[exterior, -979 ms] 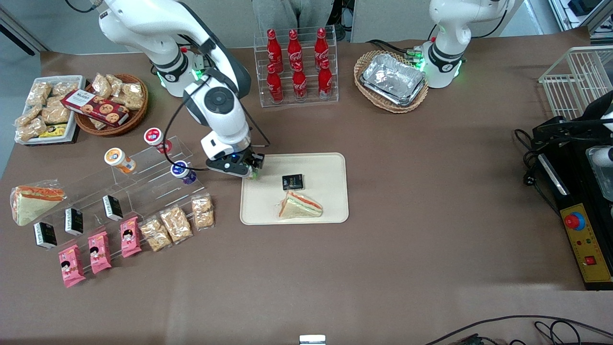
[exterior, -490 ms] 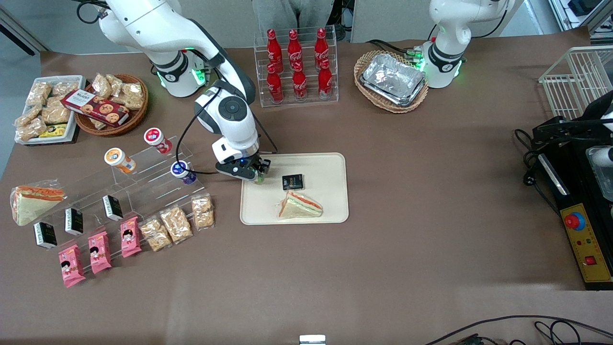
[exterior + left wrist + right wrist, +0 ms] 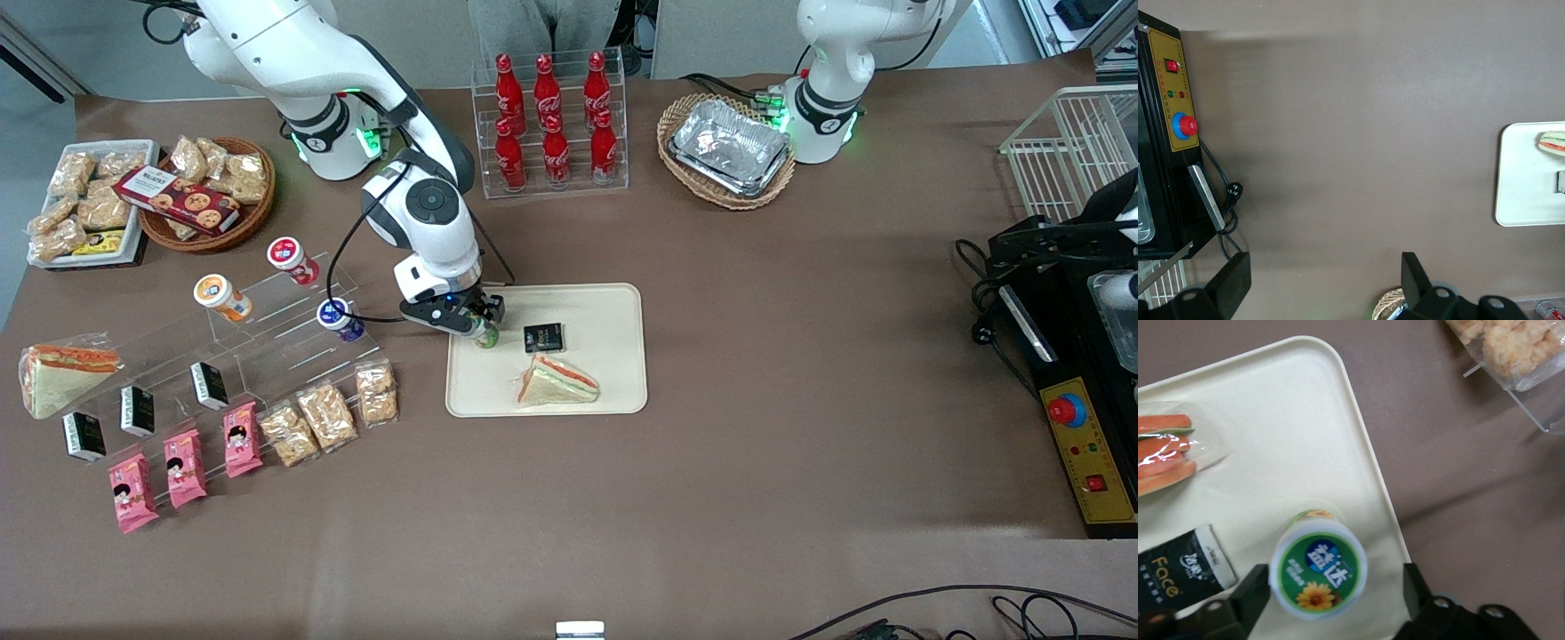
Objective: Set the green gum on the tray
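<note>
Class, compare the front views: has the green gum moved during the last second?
Yes. The green gum, between the fingers of the open gripper, went down onto the tray.

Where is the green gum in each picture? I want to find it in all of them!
Front view: the green gum stands on the tray, under the gripper, beside the black packet.
Right wrist view: the green gum sits upright on the tray, between the open fingers.
Left wrist view: not in it.
Shared landmark: the sandwich on the tray, in all three.
</note>
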### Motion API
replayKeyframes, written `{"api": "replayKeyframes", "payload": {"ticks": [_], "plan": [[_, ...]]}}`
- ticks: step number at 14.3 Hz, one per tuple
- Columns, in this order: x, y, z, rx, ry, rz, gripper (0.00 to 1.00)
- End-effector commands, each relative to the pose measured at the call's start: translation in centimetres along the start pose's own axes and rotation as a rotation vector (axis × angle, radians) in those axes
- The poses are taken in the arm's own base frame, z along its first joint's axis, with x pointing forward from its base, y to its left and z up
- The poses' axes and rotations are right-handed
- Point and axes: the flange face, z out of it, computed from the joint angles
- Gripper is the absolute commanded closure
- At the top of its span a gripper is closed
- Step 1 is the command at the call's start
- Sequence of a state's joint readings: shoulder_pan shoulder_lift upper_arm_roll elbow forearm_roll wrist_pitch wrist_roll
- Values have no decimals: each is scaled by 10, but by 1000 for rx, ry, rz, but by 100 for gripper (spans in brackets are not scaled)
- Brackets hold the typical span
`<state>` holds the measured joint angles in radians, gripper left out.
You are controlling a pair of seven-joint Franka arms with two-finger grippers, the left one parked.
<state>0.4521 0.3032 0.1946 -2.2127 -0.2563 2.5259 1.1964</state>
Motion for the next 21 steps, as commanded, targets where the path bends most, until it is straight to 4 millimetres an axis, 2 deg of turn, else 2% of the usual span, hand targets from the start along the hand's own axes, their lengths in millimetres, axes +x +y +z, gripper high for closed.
{"api": "replayKeyframes", "payload": {"ticks": [1,6,9,11,13,15,17,21], "plan": [[-1,-5,2,10,21,7,1],[4,-5,-6,14,28,15,1],[14,-2,-29,29,47,23,0],[21,-2,-55,-16,49,22,0],[30,-4,-92,-37,27,3,0],[45,-3,-148,4,-57,-70,0],[81,20,-208,22,-120,-121,0],[127,55,-313,16,-169,-226,0]]}}
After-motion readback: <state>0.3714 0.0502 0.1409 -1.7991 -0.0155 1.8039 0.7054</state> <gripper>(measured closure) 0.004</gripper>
